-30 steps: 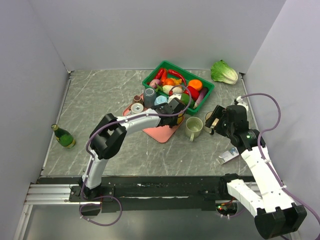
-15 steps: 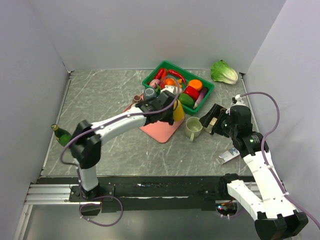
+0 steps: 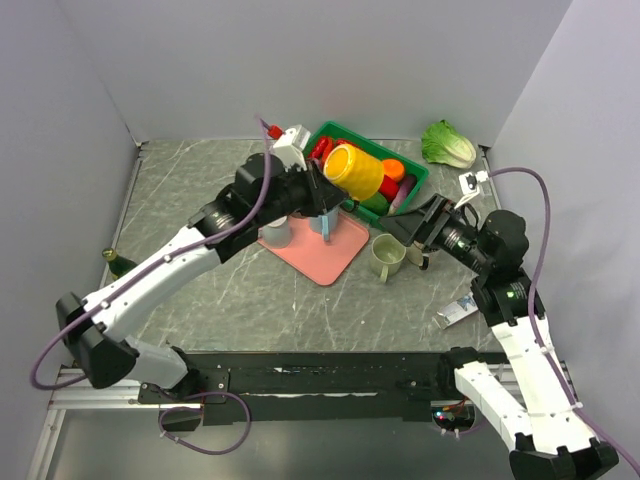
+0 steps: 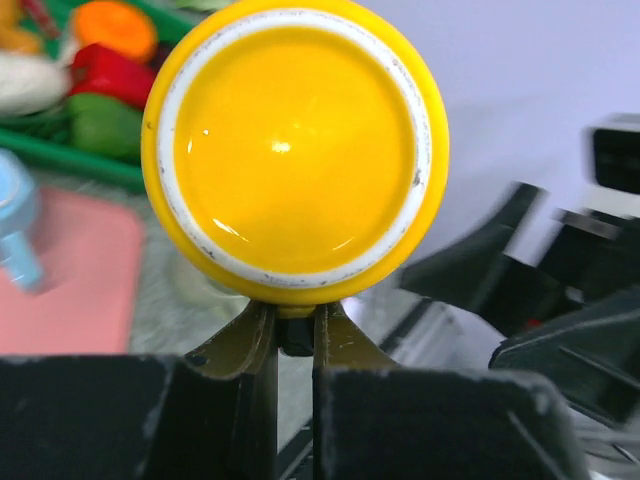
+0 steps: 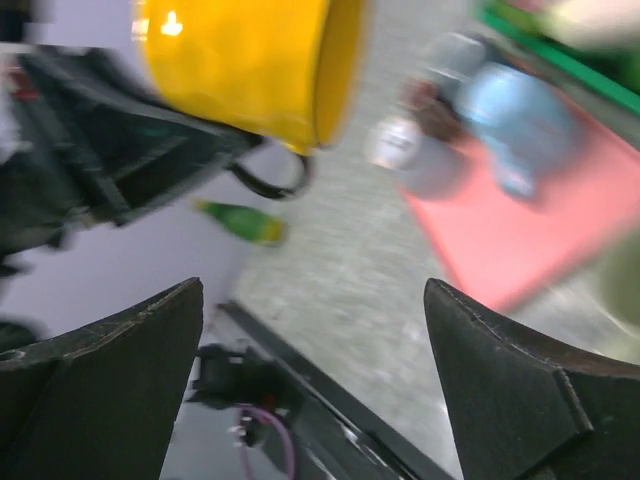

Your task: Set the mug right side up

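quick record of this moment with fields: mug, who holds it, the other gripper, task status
mug: yellow mug, held in the air, tipped sideways, base toward the left wrist camera
holder: left gripper, shut on its handle
other arm: right gripper, open, holding nothing
task status: not yet upright or set down
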`<state>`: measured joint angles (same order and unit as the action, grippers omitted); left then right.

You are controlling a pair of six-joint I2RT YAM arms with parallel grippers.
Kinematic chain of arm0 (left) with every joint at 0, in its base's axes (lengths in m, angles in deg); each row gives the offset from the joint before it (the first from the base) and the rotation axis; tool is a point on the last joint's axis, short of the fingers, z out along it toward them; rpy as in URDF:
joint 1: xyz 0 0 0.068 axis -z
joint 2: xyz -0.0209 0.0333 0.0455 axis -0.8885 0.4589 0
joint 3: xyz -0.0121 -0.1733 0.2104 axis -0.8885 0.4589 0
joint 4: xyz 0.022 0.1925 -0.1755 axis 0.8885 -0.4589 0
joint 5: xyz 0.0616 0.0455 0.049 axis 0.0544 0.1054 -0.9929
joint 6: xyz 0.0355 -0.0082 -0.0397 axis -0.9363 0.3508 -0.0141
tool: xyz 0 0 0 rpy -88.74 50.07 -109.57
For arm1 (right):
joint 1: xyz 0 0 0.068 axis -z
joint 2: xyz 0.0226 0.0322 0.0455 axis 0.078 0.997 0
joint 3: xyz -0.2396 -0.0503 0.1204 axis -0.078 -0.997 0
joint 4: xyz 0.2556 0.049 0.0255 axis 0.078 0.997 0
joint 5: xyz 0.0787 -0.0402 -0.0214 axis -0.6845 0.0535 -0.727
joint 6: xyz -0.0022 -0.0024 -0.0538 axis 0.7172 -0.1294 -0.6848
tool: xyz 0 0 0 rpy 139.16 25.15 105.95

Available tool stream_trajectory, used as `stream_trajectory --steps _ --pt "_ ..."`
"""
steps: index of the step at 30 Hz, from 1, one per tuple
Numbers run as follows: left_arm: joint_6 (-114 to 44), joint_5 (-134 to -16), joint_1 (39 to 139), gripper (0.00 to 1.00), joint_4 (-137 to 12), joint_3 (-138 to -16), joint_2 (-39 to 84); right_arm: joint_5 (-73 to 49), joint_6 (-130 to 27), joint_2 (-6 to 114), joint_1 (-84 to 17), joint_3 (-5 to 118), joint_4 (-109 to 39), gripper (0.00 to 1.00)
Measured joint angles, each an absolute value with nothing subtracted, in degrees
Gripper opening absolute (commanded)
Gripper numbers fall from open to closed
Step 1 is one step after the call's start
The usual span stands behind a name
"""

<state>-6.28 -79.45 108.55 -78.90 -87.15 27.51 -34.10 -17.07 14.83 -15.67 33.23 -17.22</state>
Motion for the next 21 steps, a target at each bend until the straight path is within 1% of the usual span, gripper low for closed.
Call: stream_trajectory --steps 5,11,16,20,21 --pt "-4.2 -72.5 108.7 0.01 -71.9 -84.5 23.0 -43.4 -10.2 15.8 -17.2 31.8 -32.7 0.94" --pt "-0.9 -64.2 108.7 0.01 -61.6 -81.1 19.2 -45.8 -10.1 18.1 -24.6 33.4 -39.3 0.94" --pt "0.4 -59.5 108.7 0.01 -56.5 -80.5 18.3 -46.2 -8.7 18.4 -27.3 33.5 -46.1 0.93" --pt "1.7 -56.8 108.8 0.01 -52.5 -79.3 18.0 -45.5 -8.2 18.4 -27.8 33.5 -49.3 0.87" --pt "2.1 -56.3 108.9 0.01 -52.0 -79.1 18.0 -45.3 -8.0 18.4 -27.8 33.5 -49.8 0.84"
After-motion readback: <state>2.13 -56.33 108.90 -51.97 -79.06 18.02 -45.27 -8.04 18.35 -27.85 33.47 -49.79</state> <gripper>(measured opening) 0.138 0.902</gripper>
